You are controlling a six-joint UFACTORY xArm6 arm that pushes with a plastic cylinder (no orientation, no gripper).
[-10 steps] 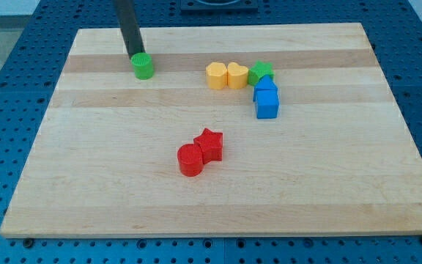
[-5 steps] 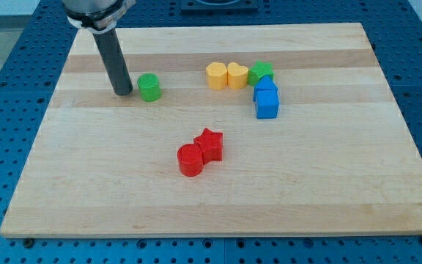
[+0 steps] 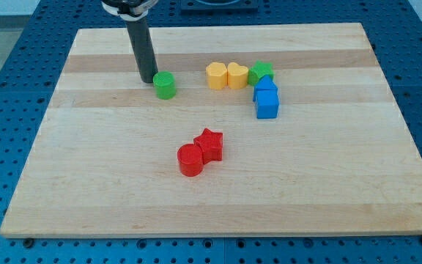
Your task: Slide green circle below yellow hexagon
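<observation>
The green circle lies on the wooden board, left of the yellow hexagon. My tip stands just to the upper left of the green circle, close to it or touching. The yellow hexagon sits at the left end of a row with a yellow heart and a green star.
Two blue blocks sit just below the green star. A red circle and a red star touch each other near the board's middle. The board lies on a blue perforated table.
The green circle has slid down and to the right, toward the yellow hexagon. My tip went from above it to its left, then moved right behind it.
</observation>
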